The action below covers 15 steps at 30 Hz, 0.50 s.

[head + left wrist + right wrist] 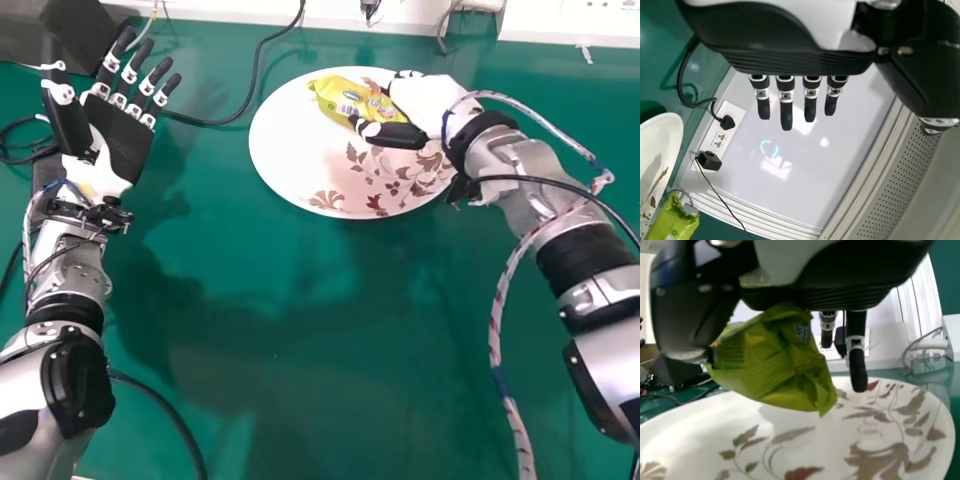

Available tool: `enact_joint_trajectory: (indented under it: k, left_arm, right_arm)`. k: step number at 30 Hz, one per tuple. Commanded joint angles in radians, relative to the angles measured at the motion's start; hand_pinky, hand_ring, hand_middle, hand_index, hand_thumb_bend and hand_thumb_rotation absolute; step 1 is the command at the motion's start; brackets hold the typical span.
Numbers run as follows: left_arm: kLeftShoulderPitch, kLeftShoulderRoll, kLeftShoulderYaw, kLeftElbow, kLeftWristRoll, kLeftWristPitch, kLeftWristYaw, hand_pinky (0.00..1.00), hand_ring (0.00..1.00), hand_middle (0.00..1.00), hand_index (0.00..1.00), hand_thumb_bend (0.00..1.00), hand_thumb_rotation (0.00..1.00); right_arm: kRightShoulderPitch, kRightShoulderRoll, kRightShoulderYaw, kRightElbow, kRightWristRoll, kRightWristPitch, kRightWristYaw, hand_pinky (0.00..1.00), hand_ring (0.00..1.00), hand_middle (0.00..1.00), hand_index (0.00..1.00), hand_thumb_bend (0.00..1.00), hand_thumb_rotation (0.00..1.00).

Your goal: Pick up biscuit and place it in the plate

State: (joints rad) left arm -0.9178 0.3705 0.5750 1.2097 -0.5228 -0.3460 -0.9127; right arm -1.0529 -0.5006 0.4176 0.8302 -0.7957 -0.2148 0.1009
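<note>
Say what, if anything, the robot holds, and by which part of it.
The right hand holds the crinkled yellow-green biscuit packet by the end nearest its palm.

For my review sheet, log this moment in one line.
right hand: pinching biscuit | biscuit: held above plate | left hand: open, beside plate

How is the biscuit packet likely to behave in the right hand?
The biscuit packet looks light, being small beside the plate. Its creased wrapper will probably crumple if the right hand squeezes harder, and its sheen may make it slippery.
</note>
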Motion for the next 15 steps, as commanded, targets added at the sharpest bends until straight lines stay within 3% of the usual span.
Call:
enact_joint_trajectory:
  k: [1, 15]
  left_arm:
    - [-0.003, 0.008, 0.009, 0.003, -0.008, 0.001, -0.01, 0.93, 0.87, 0.96, 1.0, 0.9, 0.43]
    - [-0.001, 0.009, 0.005, 0.002, 0.0, -0.006, -0.006, 0.93, 0.88, 0.96, 1.0, 0.91, 0.42]
  right_arm:
    - [-0.032, 0.005, 0.011, 0.018, 0.004, -0.016, -0.013, 0.28, 0.45, 0.43, 0.54, 0.5, 0.0]
    - [-0.068, 0.018, 0.048, 0.11, -0.002, -0.056, -0.021, 0.28, 0.45, 0.42, 0.54, 0.5, 0.0]
